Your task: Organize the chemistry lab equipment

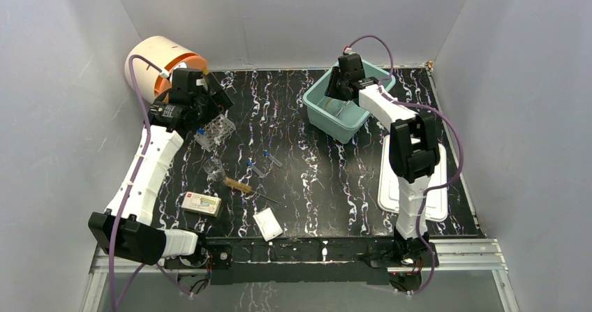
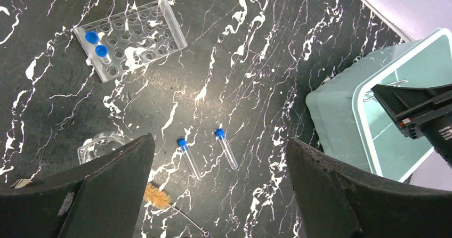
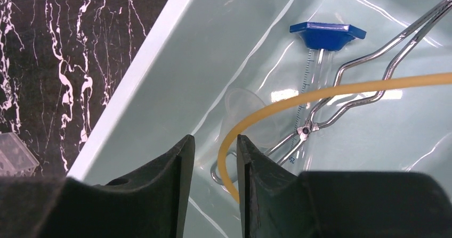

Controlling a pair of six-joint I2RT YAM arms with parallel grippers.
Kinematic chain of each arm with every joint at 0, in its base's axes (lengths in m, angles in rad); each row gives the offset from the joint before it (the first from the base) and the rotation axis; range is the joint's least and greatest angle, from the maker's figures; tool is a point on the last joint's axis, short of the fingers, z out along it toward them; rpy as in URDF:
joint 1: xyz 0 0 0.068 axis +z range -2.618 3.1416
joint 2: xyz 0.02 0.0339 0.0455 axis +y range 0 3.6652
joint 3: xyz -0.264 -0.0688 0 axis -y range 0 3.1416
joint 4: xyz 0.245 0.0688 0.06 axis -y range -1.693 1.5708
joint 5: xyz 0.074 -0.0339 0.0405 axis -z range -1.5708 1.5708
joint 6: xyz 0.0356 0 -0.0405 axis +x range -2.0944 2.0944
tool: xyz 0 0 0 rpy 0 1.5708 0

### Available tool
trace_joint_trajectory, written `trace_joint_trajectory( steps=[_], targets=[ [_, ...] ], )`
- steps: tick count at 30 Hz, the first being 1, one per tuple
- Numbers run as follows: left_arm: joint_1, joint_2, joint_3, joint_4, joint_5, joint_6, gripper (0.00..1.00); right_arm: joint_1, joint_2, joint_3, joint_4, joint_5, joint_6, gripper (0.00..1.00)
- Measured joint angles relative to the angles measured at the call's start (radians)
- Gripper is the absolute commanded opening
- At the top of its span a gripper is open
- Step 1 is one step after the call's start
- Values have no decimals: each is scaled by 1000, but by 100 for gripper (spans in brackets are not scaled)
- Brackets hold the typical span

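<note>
1. My right gripper is down inside the teal tub. Its fingers stand a narrow gap apart. The tan rubber tube curls past that gap and slips under one finger. The gap looks wider than the tube, so I judge nothing is pinched.
2. The tube lies in the tub, across the metal tongs and a graduated cylinder with a blue base. I would lift straight up and slowly, watching that the loop doesn't catch a finger and ride out with it.
3. My left gripper hangs high over the black table, fingers spread wide and holding nothing.
4. Loose below it lie a pair of blue-capped test tubes, the brush and a small beaker. The clear rack stands near them.
5. For a tube, I would descend square to its length and close across its width. Round glass rolls if it is nudged off-centre.
</note>
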Motion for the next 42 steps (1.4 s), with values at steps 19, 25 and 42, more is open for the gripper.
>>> trace_joint_trajectory(
  steps=[19,25,42],
  targets=[
    [0,-2,-21,23,28,86,98,42,-395,-58,-130,-107,-126,55],
    [0,-5,-12,12,16,146,98,211,-472,-98,-127,-116,-193,56],
    [-56,-12,402,-39,-344,288,98,727,-314,-332,-51,-32,-296,67]
  ],
)
